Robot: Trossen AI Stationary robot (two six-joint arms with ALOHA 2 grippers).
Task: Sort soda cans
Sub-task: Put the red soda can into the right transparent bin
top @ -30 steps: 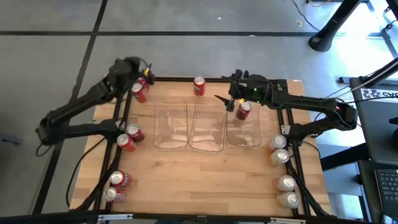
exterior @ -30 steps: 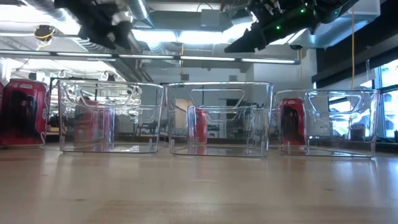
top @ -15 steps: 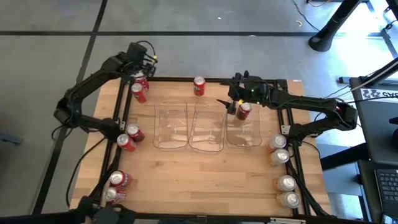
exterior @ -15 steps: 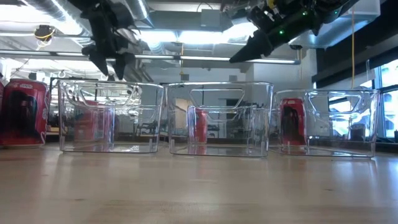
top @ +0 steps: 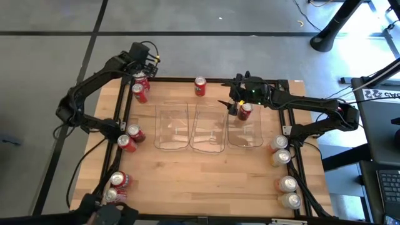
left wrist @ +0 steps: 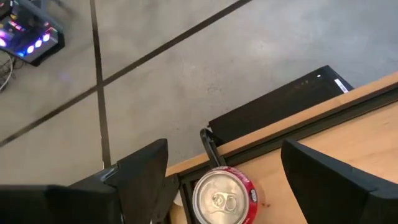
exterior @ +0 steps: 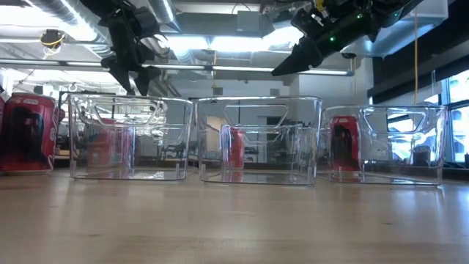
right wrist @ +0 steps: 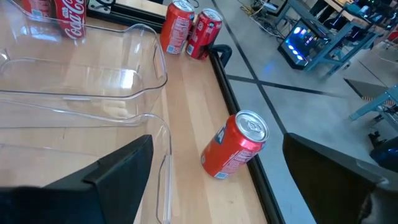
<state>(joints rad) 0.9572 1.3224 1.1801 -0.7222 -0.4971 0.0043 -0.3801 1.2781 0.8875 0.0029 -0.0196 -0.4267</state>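
On the wooden table (top: 206,181), your left gripper (left wrist: 224,171) hovers, jaws spread, over a red can (left wrist: 222,198) at the far left corner. Descend off-centre and you may tip it off the edge. Your right gripper (top: 229,106) waits spread above the bins (top: 206,128).

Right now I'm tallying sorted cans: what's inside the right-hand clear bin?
One red can stands inside the right-hand clear bin, near its far wall. The right end effector hangs over that corner, covering part of it.

L gripper (top: 142,70) open at far-left table corner; R gripper (top: 228,105) open, raised over right-hand bin.
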